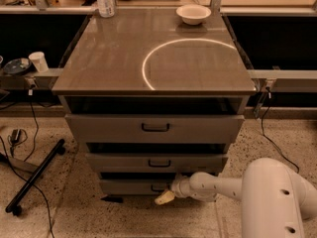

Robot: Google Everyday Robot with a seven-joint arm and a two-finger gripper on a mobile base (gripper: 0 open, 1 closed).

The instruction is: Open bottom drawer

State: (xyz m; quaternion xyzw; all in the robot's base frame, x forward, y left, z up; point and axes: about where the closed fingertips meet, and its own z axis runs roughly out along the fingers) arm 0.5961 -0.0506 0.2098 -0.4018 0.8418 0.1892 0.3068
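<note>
The bottom drawer [130, 186] is the lowest and narrowest of three grey-brown fronts on the cabinet, low in the camera view. Its small black loop handle [157, 188] shows only in part, behind my gripper [165, 196]. The cream-tipped gripper sits at the drawer's centre, right at the handle and just below it. My white arm [223, 186] reaches in from the lower right. A dark gap shows above the bottom drawer front.
The middle drawer [157, 162] and top drawer [154, 128] sit above, each with a black handle. A white bowl [193, 14] and a bottle [104, 0] stand on the cabinet top. A black stand leg [34, 176] and cables lie on the floor at left.
</note>
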